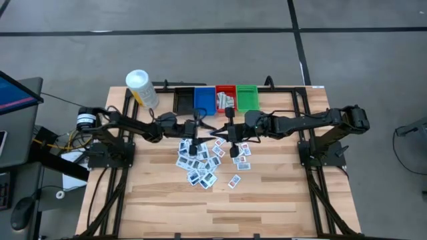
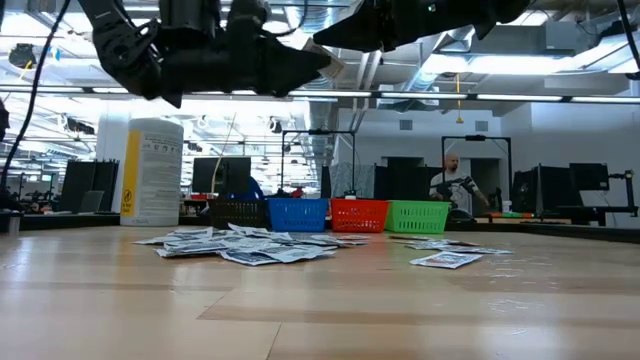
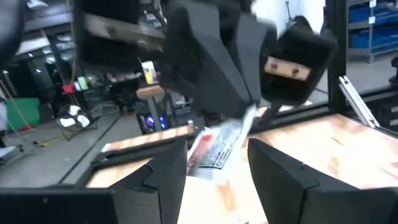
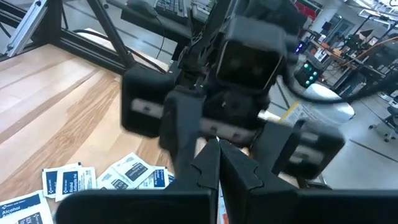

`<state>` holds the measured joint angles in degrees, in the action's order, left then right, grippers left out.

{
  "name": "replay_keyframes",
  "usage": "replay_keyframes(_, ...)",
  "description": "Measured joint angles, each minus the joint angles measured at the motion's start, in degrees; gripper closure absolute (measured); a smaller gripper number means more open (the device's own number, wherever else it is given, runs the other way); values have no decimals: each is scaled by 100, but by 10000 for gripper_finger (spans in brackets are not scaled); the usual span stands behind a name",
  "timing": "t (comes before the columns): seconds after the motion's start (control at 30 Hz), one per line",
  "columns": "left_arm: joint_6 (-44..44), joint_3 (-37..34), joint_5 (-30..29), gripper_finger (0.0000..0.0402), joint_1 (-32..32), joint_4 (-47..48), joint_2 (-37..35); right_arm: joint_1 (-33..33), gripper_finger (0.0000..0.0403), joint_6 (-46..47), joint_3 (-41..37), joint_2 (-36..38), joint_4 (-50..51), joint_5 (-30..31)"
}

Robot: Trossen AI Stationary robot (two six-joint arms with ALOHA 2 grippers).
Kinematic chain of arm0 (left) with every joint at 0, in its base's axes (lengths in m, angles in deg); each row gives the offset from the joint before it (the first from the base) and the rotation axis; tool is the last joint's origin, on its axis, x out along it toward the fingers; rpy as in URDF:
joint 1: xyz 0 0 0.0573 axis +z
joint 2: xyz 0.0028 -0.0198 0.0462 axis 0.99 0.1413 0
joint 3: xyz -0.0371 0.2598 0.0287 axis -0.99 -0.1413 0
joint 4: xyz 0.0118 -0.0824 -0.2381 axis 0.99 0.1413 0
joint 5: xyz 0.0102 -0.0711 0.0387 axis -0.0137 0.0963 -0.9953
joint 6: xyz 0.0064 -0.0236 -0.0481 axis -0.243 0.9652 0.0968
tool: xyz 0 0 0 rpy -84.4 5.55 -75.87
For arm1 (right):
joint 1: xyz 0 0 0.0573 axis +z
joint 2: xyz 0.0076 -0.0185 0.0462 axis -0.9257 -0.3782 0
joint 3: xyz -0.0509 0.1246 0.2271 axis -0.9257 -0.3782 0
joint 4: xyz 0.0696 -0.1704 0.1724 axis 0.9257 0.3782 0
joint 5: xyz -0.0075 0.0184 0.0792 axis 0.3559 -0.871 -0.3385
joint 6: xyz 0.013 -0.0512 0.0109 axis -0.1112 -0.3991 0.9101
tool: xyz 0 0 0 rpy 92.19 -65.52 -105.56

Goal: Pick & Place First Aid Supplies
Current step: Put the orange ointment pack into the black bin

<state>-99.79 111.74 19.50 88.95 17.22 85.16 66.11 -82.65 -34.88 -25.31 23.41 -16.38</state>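
Note:
The first aid supplies are small flat packets. Most lie in a loose pile, with a smaller group to its right. My two grippers meet tip to tip high above the pile. My right gripper is shut on one pale packet with a red mark. My left gripper faces it, open. Its two fingers stand on either side of that packet, apart from it. My right gripper pinches the packet by its upper end between its shut fingertips. The fingers come about level from the table's right side, slanting a little downward. The packet hangs tilted below the fingertips, well clear of the table.
Four small bins stand in a row at the far edge: black, blue, red with some packets in it, green. A yellow white-capped container stands at the far left. Bare wood lies toward the near edge.

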Motion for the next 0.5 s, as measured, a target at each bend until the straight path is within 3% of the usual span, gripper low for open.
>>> replay_keyframes(0.23,2,364,-4,233,-116,-18,599,-1,403,2,0,0,15,4)
replay_keyframes(0.5,8,421,-13,269,-155,-48,381,3,403,-2,0,0,69,13)
